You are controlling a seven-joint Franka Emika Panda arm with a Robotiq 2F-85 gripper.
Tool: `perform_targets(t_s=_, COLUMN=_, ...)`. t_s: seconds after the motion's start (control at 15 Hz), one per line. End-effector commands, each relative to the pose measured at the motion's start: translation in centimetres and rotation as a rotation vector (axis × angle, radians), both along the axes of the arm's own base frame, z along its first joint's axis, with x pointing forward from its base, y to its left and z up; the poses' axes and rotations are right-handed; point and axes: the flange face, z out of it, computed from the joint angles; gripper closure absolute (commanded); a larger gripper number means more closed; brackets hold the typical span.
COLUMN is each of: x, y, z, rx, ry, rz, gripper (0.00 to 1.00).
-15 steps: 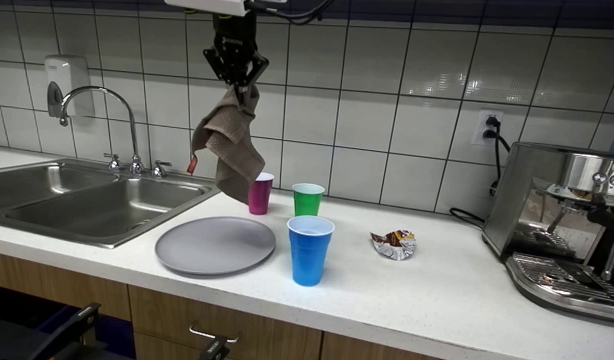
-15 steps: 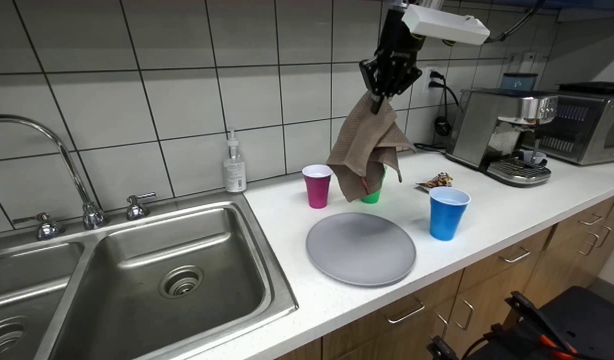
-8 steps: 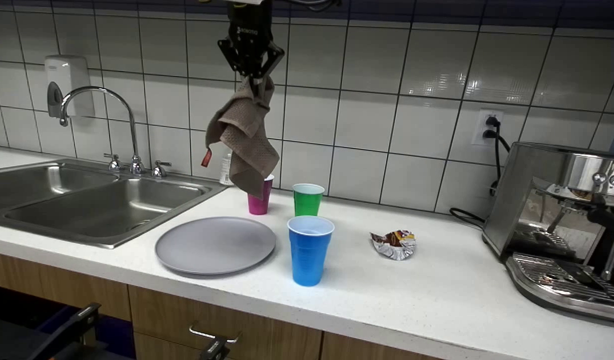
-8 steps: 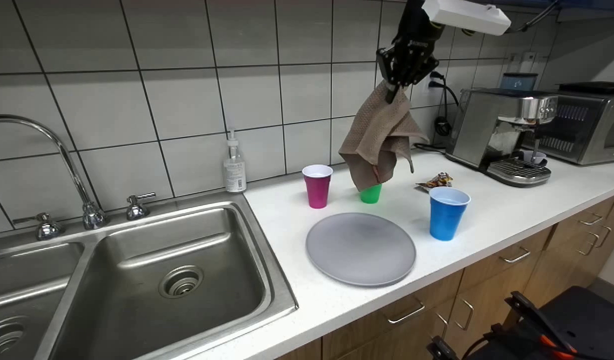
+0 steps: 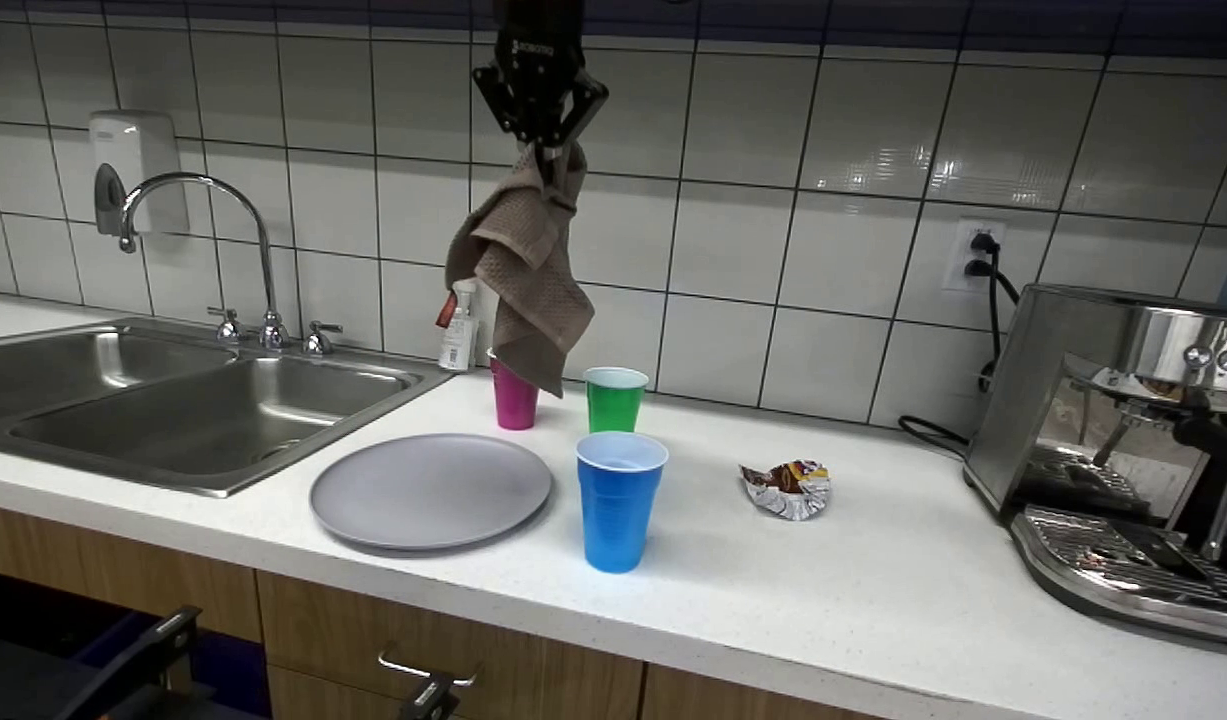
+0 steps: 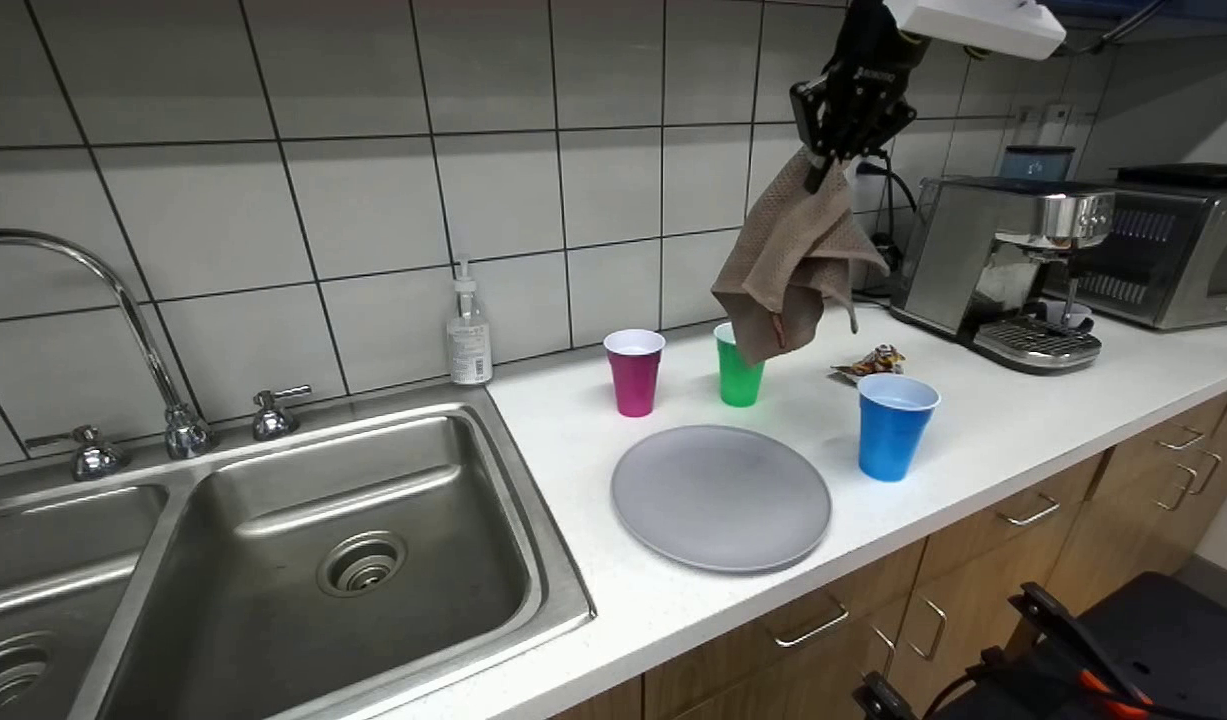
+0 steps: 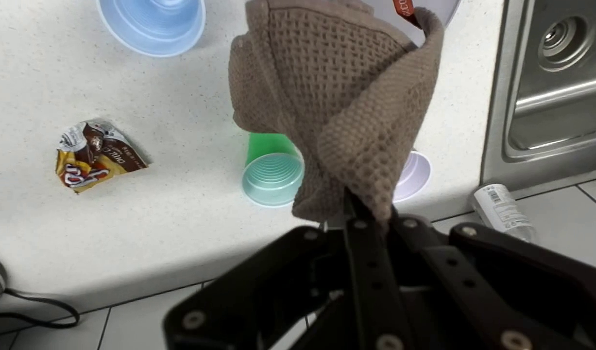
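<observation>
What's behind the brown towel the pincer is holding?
In an exterior view, behind the brown towel stand the pink cup, its rim mostly hidden, and a bottle, its top covered, with wall tiles beyond. In the wrist view, the brown towel covers part of the green cup.
</observation>
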Motion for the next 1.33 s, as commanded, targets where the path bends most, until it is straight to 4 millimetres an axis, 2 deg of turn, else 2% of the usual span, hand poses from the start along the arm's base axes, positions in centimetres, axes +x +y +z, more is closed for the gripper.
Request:
perform_targets(t_s=0.0, x=-1.3, y=-1.5, z=0.5, rx=-0.005, ry=0.008, rz=-0.016, gripper=0.99)
perform_targets(t_s=0.53, x=-2.1, y=-4.5, z=0.3, rx=-0.012, ry=0.015, rz=-0.091, gripper=0.99)
perform_targets(t_s=1.27, x=-2.6, y=-10.2, z=-0.4, rx=-0.03, ry=0.034, rz=-0.214, gripper=0.99)
